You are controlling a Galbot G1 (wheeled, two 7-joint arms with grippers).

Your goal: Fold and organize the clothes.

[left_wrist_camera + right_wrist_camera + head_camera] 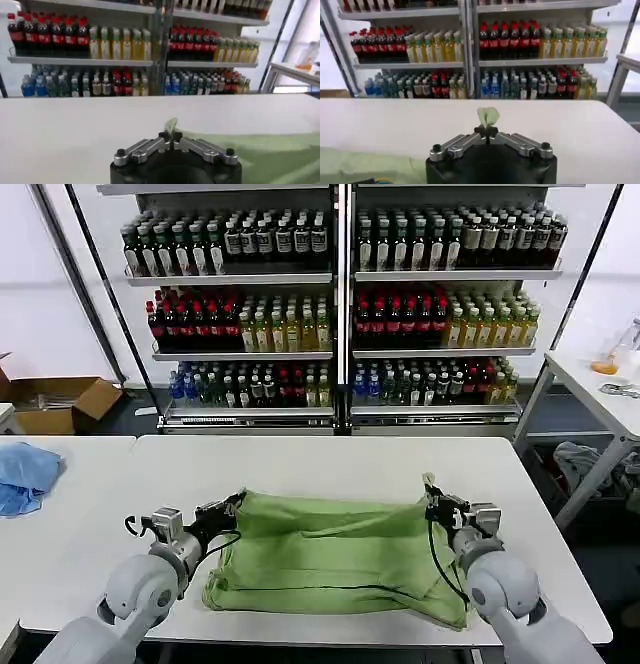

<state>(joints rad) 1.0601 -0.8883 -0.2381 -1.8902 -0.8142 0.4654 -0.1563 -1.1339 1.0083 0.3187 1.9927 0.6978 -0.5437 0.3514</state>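
Note:
The light green shirt (pixel 335 556) lies partly folded on the white table (pixel 330 459), its far edge stretched between both grippers and lifted slightly. My left gripper (pixel 238 502) is shut on the shirt's far left corner; a tuft of green cloth (pixel 171 125) pokes out past its closed fingertips (pixel 170 135). My right gripper (pixel 431 492) is shut on the far right corner, with a pinch of green fabric (pixel 488 116) sticking up from its closed fingertips (pixel 486 131). More of the shirt (pixel 270 155) trails off beside the left gripper.
A light blue cloth (pixel 25 476) lies on the neighbouring table at the left. Shelves of bottles (pixel 340 304) stand behind the table. A cardboard box (pixel 60 402) sits on the floor at the left, another white table (pixel 600 399) at the right.

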